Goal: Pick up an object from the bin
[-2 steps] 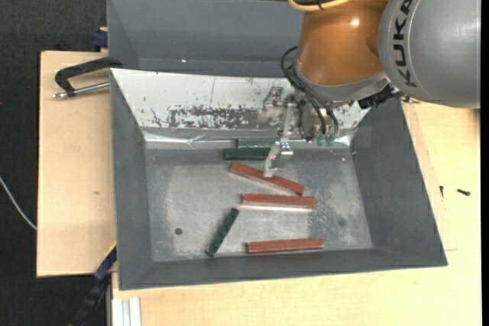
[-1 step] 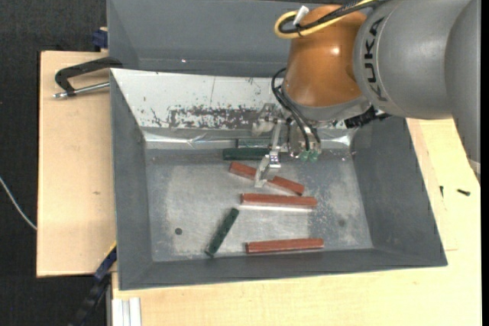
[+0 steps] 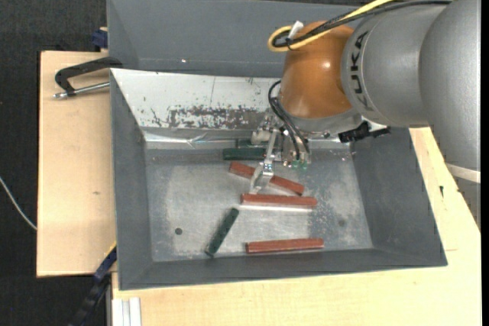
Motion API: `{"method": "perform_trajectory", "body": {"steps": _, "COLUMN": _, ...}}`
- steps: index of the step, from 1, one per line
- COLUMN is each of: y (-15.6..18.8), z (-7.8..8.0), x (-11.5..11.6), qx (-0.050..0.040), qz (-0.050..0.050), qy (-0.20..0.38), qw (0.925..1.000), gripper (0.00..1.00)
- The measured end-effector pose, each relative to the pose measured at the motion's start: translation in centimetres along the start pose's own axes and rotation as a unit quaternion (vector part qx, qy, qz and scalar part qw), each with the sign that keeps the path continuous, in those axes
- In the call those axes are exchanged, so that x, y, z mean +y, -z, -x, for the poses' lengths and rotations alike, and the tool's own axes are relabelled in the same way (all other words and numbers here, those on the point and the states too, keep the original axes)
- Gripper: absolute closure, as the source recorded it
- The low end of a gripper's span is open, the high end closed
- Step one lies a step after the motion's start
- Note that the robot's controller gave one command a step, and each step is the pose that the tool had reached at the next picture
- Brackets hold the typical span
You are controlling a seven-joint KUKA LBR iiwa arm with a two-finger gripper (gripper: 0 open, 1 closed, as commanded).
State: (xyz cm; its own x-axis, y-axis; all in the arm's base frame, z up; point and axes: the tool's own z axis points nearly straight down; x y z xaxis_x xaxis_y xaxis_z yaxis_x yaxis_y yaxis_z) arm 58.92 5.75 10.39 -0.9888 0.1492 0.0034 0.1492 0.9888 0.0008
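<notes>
grey bin (image 3: 128,187) floor lies bare along the left wall. the gripper (image 3: 265,169) hangs low near the back wall, over a red-brown stick (image 3: 289,185); whether it is spread or pressed together cannot be told. a dark green stick (image 3: 238,154) lies just behind it. a second red-brown stick (image 3: 279,200) lies just in front, another (image 3: 284,245) near the front wall, and a tilted dark green stick (image 3: 221,231) to its left.
</notes>
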Motion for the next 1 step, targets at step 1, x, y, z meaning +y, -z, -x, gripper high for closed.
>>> {"method": "perform_trajectory", "body": {"steps": 1, "y": 1.56, "z": 0.55, "x": 1.73, "qx": -0.0051, "qz": 0.002, "qy": -0.042, "qw": 0.9991, "gripper": 0.0}}
